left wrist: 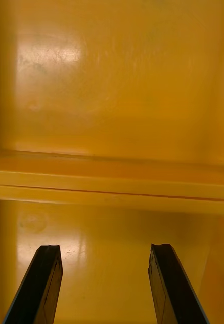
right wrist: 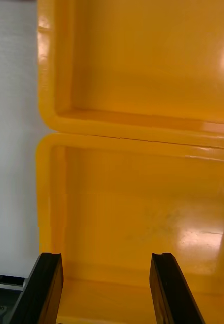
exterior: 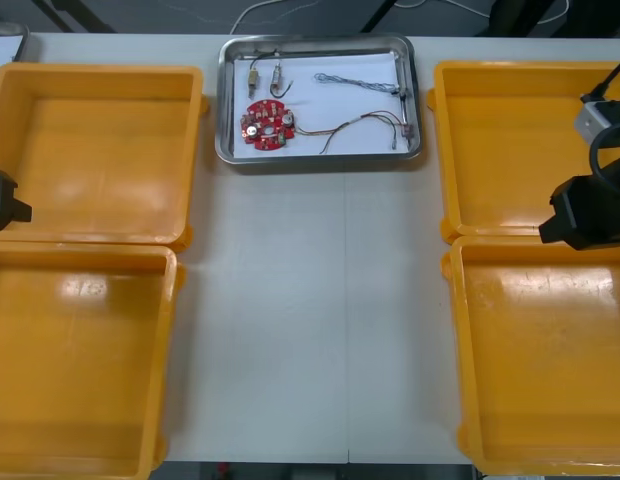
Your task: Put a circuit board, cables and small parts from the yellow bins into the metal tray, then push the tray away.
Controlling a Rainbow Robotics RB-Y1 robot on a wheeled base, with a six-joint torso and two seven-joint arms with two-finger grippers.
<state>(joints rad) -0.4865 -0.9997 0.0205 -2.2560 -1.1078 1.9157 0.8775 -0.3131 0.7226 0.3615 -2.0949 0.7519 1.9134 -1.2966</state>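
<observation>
The light table (exterior: 310, 320) carries four yellow bins, two on the left (exterior: 90, 150) (exterior: 70, 370) and two on the right (exterior: 520, 140) (exterior: 550, 360), and from where I stand all four look bare inside. Between the far pair, right up against the table's far edge, sits the metal tray (exterior: 222, 100), white inside and loaded. The left gripper (left wrist: 104, 248) hangs over the left bins where their rims meet, its fingers spread wide with nothing between them. The right gripper (right wrist: 106, 255) does the same over the right bins, close to their inner wall, also spread and empty. In the tray, a twisted blue and white cable (exterior: 355, 82) lies toward the far side, a red and yellow cable (exterior: 355, 127) trails along the near side, the round red circuit board (exterior: 267, 124) rests in the near left part, and two small metal parts (exterior: 253, 72) (exterior: 277, 75) sit just beyond it. I'd judge the loading finished. With the tray this far out and both arms off to the sides, the push looks done too, or nearly.
</observation>
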